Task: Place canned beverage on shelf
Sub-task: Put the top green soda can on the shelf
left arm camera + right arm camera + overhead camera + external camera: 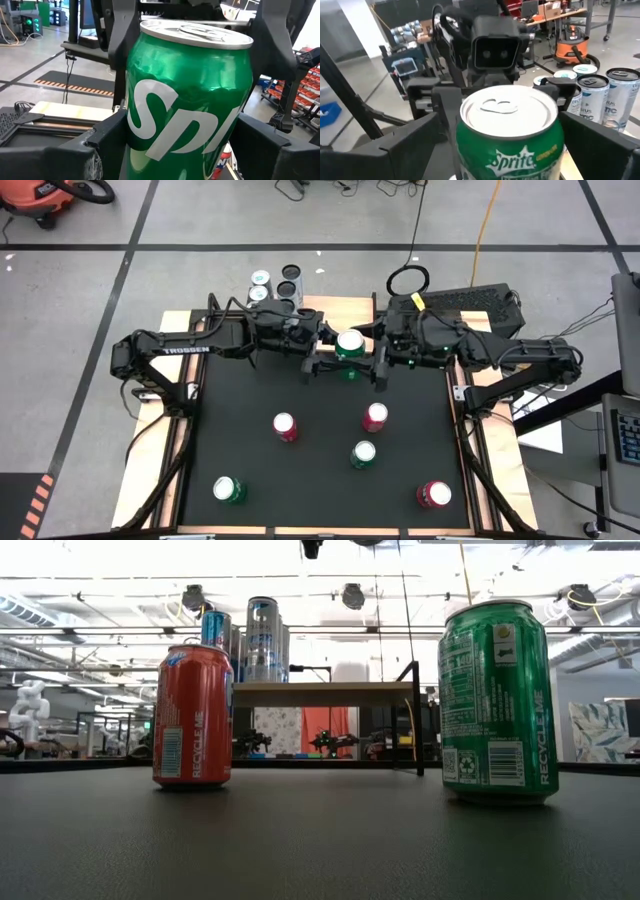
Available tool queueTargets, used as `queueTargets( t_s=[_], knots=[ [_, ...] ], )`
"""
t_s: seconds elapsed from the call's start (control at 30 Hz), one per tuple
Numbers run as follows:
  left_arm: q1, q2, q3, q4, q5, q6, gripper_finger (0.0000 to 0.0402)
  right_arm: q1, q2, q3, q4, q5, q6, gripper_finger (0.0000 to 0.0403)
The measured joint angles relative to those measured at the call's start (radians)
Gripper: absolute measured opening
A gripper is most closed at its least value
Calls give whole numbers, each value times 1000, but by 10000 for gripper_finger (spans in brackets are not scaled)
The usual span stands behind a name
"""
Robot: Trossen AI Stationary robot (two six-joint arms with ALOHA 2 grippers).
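Judging by the shelf (pixel 300 305), you're mid-handover: six cans (pixel 275 286) stand there, the green can (pixel 349 345) hangs over the tabletop (pixel 320 470), pinched by the left pincer (pixel 322 352) (right pincer (pixel 378 362) spread around it), five more waiting.

High view: overhead, looking straight down on the whole table (pixel 320 480) and both arms. Low view: at table height, level across it toward the room, the shelf (pixel 325 694) far back. Left wrist view: very close on the green Sprite can (pixel 190 95), facing the right arm behind it. Right wrist view: same can (pixel 510 130) just ahead, facing the left arm's camera. Both wrist views and the high view share that can (pixel 349 344), between the two grippers.
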Motion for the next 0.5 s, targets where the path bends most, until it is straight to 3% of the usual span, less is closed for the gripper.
queueTargets(
  t_s=[0.23, 0.5],
  knots=[
    [-7, 0, 0, -1, 0, 0, 286, -1, 15, 0, -4, 0, -41, 384],
    [-7, 0, 0, 0, 0, 0, 286, -1, 22, 0, 26, 3, -71, 334]
  ],
)
